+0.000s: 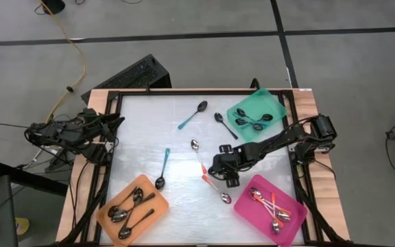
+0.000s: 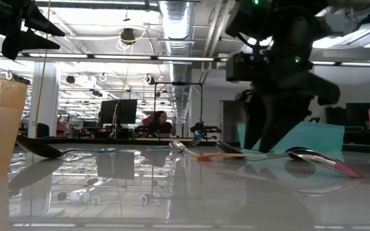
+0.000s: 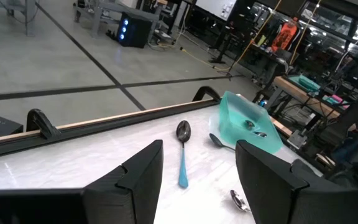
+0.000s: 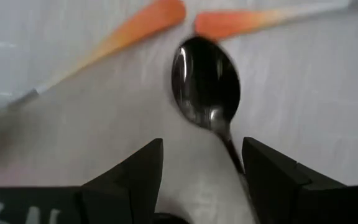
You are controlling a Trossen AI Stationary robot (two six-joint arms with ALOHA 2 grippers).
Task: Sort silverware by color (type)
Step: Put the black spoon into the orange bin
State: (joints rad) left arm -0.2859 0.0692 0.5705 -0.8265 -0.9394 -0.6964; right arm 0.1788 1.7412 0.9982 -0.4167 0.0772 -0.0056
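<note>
Dark spoon [image 4: 207, 84] between right gripper [image 4: 202, 171] jaws

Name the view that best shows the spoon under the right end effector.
The right wrist view: the dark spoon fills it, bowl between the open right end effector. The high view hides it under the arm; the low view cannot single it out; the left wrist view misses it.

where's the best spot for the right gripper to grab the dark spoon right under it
Take the dark spoon by its thin handle, just behind the bowl, coming straight down with the right gripper and its open jaws either side of it. It lies flat on the table, the bowl is broad and rounded, and two orange handles crowd the bowl's tip.
</note>
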